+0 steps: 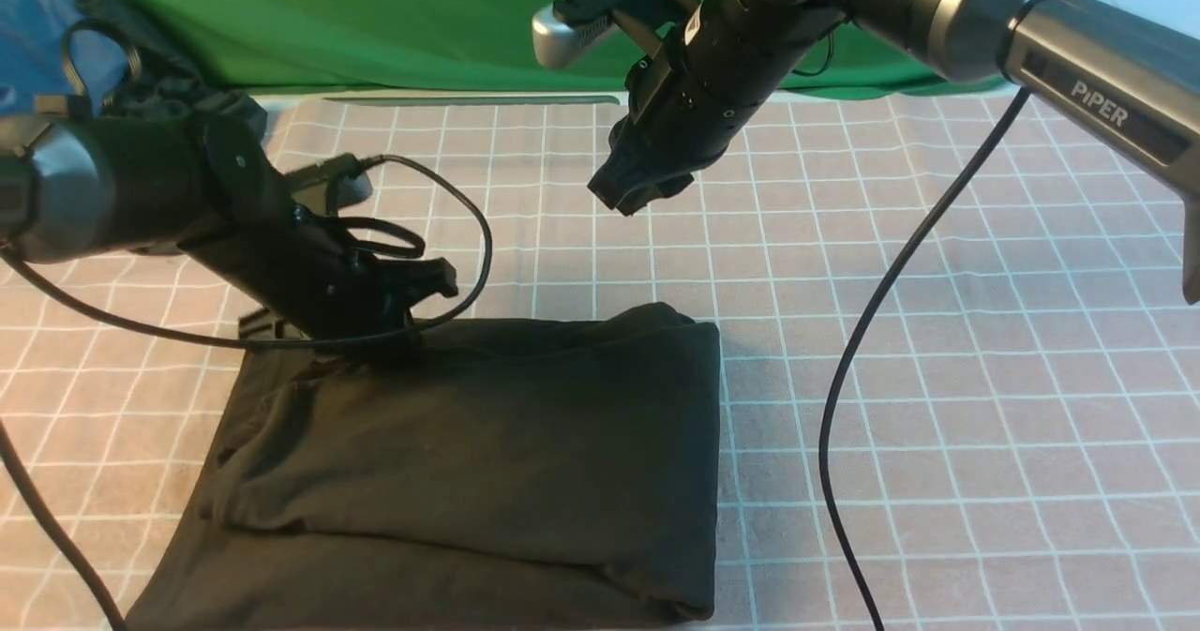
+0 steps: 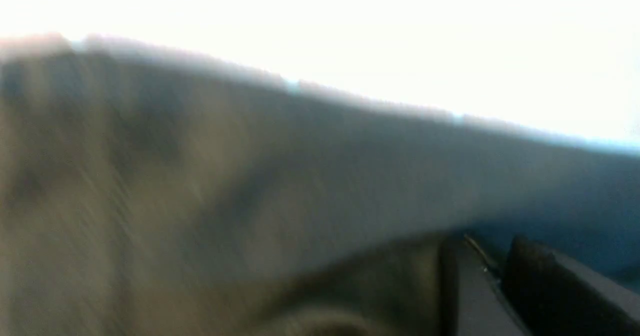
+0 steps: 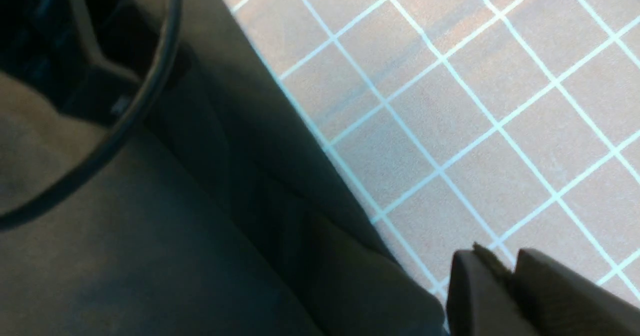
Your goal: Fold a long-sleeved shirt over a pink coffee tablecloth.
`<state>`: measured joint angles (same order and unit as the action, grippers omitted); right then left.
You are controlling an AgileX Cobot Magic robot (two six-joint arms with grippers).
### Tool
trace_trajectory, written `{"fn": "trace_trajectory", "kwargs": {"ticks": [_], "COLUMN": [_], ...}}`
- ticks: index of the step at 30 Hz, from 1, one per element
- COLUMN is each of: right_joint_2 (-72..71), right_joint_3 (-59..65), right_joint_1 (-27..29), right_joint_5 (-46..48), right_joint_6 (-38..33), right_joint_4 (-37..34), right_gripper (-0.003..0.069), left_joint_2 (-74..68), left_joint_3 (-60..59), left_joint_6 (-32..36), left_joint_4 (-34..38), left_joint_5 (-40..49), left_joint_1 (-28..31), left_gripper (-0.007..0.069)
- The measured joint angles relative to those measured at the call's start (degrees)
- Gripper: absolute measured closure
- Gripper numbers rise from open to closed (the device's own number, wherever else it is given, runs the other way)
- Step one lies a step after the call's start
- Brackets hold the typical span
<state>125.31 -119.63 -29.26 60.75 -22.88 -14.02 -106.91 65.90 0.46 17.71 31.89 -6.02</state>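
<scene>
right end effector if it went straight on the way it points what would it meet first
Probably the pink tablecloth just beyond the long-sleeved shirt; depth is unclear, so it might catch the shirt's edge.

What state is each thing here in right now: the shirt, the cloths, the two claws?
long-sleeved shirt: folded into a rough rectangle, lying on the tablecloth.
pink coffee tablecloth: spread flat under the shirt.
left gripper: down on the shirt's far edge; grip unclear.
right gripper: up in the air above the tablecloth, shut, empty.
green cloth: hanging at the back, creased.

Front camera looks forward; wrist cameras sit close over the shirt [image 1: 469, 462]
</scene>
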Motion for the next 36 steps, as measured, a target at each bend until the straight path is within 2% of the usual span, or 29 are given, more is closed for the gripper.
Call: {"fn": "trace_trajectory", "kwargs": {"ticks": [5,7,11,14,20,30,36], "right_joint_2": [0.00,0.00,0.00,0.00,0.00,0.00,0.00], "right_joint_3": [0.00,0.00,0.00,0.00,0.00,0.00,0.00], "right_joint_1": [0.00,0.00,0.00,0.00,0.00,0.00,0.00], "right_joint_5": [-0.18,-0.18,-0.02,1.52,2.68,2.80,2.37], "right_joint_6": [0.12,0.12,0.12,-0.26,-1.58,-1.80,-1.97], "right_joint_4": [-0.70,-0.87,-0.92,-1.23,-1.42,-2.54,-2.60], "right_gripper": [0.0515,0.0515,0.0515,0.0515,0.0515,0.0515,0.0515], "left_joint_2": [0.00,0.00,0.32,2.78,6.31,-0.62,-3.84], "left_joint_3": [0.14,1.15,4.50,7.47,7.97,7.97,7.97], "left_joint_6": [-0.12,-0.12,-0.46,-3.19,-5.05,-5.65,-5.46], "left_joint_4": [-2.13,-2.26,-3.13,-5.93,-8.55,-10.01,-9.52], "left_joint_5": [-5.84,-5.52,0.25,8.55,18.14,19.09,12.78], "left_joint_1": [0.00,0.00,0.00,0.00,0.00,0.00,0.00], "left_gripper": [0.0463,0.0463,0.0463,0.0463,0.0463,0.0463,0.0463]}}
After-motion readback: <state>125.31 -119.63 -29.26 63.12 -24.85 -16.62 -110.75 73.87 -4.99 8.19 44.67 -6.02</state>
